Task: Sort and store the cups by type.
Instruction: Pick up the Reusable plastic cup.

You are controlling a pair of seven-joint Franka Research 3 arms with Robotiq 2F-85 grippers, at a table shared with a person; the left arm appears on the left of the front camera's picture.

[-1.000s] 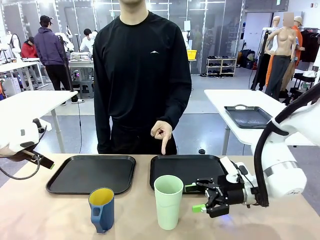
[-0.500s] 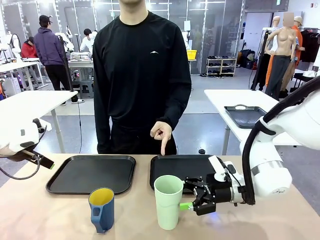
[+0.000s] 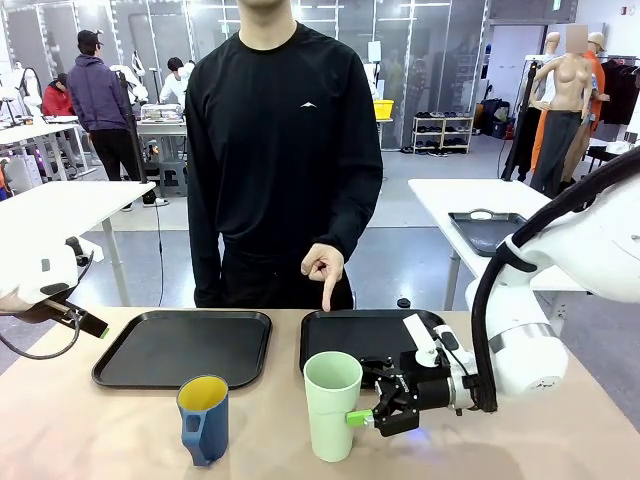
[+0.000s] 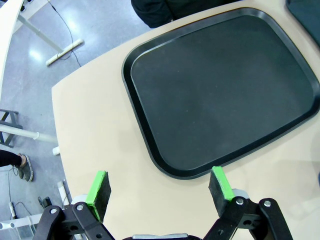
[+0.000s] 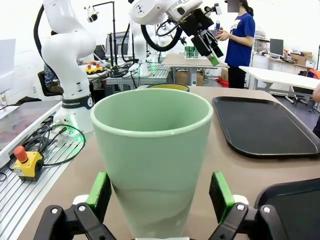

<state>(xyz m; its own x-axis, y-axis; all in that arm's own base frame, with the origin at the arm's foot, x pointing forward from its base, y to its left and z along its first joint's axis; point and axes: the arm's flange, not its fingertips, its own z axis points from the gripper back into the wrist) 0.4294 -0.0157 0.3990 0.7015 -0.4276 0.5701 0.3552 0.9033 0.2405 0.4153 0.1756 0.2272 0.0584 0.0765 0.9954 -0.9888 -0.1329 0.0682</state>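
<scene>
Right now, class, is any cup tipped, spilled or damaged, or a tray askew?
Nothing stands out. The mint-green tumbler and the blue mug stand upright on the table. The left tray and right tray lie flat side by side. The right tool straddles the tumbler, open.

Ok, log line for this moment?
right gripper: open, straddling tall mint-green plastic tumbler | left gripper: open | blue handled mug: on table | person's hand: pointing at right black tray

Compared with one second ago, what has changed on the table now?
The right gripper slid toward the robot's left, and its open fingers now flank the mint-green tumbler without closing. The blue mug, both trays, the person's pointing hand and the open left gripper stayed put.
</scene>
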